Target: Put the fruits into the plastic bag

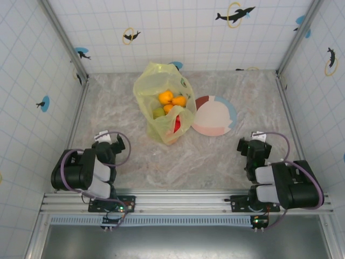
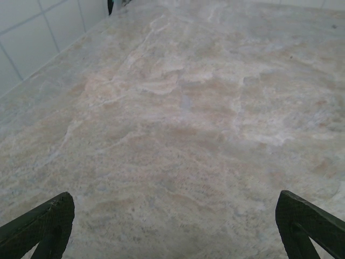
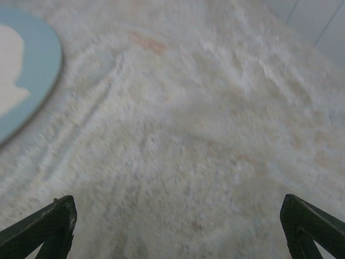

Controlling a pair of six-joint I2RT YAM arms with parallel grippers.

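Note:
The yellow-green plastic bag [image 1: 160, 102] lies at the back middle of the table. Inside it I see orange fruits [image 1: 166, 97], a green one [image 1: 158, 113] and a red one [image 1: 177, 125]. My left gripper [image 1: 108, 141] sits folded back near the front left, far from the bag. In the left wrist view its fingertips [image 2: 51, 221] stand wide apart over bare marble, so the left gripper [image 2: 178, 229] is open and empty. My right gripper [image 1: 257, 141] rests at the front right. Its fingertips [image 3: 302, 224] are also spread, and the right gripper [image 3: 178, 229] is open with nothing in it.
A round plate [image 1: 214, 115] in brown, pink and blue lies just right of the bag; its blue rim [image 3: 32, 86] shows at the left of the right wrist view. Tiled walls enclose the table on three sides. A metal rail [image 1: 178, 200] runs along the near edge.

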